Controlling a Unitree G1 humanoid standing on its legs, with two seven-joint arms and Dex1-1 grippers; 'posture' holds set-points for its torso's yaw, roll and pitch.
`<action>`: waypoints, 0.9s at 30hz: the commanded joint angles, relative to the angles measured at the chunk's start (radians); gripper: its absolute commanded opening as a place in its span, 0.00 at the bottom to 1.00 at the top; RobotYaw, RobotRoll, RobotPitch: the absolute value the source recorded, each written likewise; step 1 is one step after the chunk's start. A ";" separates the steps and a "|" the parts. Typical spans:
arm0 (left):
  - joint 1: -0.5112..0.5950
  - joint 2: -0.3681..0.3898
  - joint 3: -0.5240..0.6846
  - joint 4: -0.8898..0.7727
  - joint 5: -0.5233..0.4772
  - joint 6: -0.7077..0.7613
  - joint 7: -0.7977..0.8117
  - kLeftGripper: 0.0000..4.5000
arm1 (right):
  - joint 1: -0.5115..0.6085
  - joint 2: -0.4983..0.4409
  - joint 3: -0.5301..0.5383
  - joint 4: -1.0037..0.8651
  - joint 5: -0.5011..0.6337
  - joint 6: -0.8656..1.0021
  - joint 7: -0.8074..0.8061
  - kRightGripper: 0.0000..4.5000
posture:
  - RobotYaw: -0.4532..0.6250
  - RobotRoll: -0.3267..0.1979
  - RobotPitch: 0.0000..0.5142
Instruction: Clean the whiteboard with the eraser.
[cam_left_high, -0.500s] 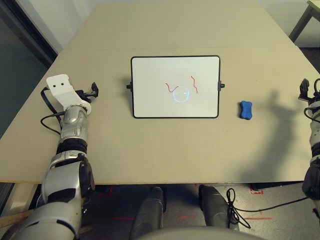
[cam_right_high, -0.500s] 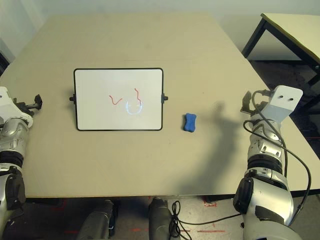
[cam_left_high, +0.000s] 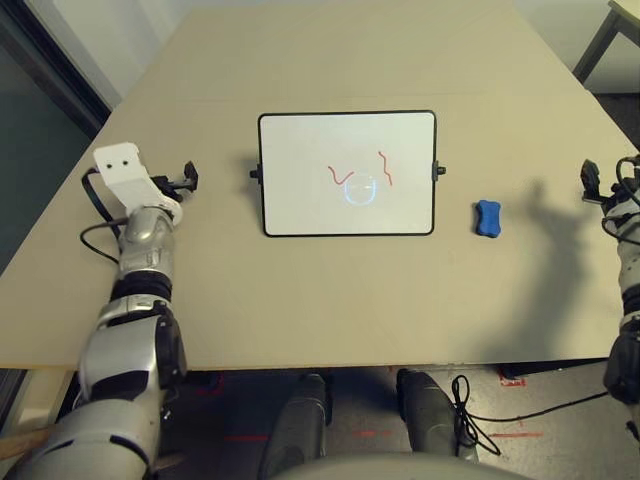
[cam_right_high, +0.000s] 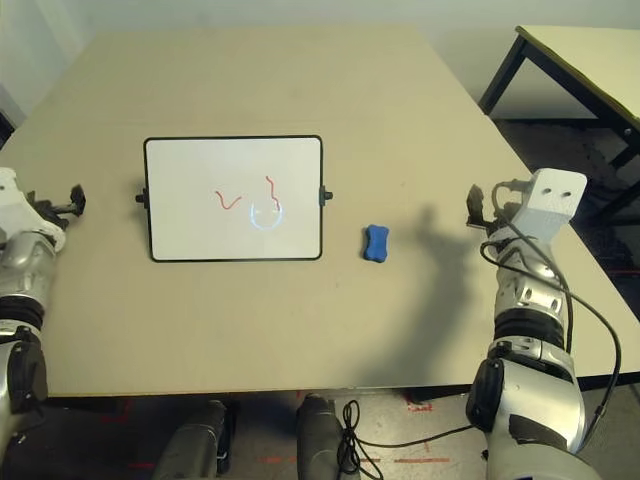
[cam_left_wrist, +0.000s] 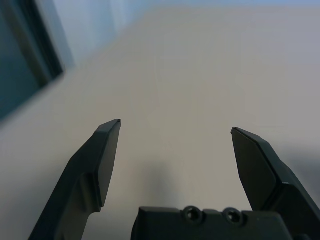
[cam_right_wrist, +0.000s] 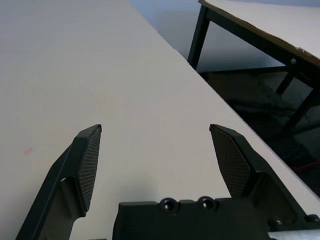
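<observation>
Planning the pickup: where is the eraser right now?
In the head views the eraser lies on the table, just right of the whiteboard, apart from it and nearer the right gripper.

A lab-like room: bare beige table (cam_right_high: 400, 120), second black-legged table (cam_right_high: 590, 60), floor cable (cam_right_high: 400, 435).

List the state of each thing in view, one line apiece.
Whiteboard: flat on the table, red squiggles not yet wiped.
Eraser: lying on the table right of the whiteboard, apart from it, untouched.
Left gripper: open, empty, over bare table left of the whiteboard.
Right gripper: open, empty, near the table's right edge, right of the eraser.
Table: bears the whiteboard and eraser.
</observation>
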 joint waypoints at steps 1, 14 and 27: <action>-0.001 0.017 -0.042 -0.099 -0.020 0.125 -0.146 1.00 | 0.045 0.006 0.016 -0.223 0.041 0.325 -0.040 1.00 | 0.35 0.62 0.29; 0.068 0.023 -0.161 -0.637 -0.120 0.509 -0.478 1.00 | 0.012 0.184 0.031 -0.669 0.129 0.983 -0.192 1.00 | 0.35 0.62 0.34; 0.208 -0.027 -0.226 -0.951 -0.206 0.735 -0.514 1.00 | -0.050 0.203 0.164 -0.733 0.084 1.274 -0.193 1.00 | 0.35 0.62 0.36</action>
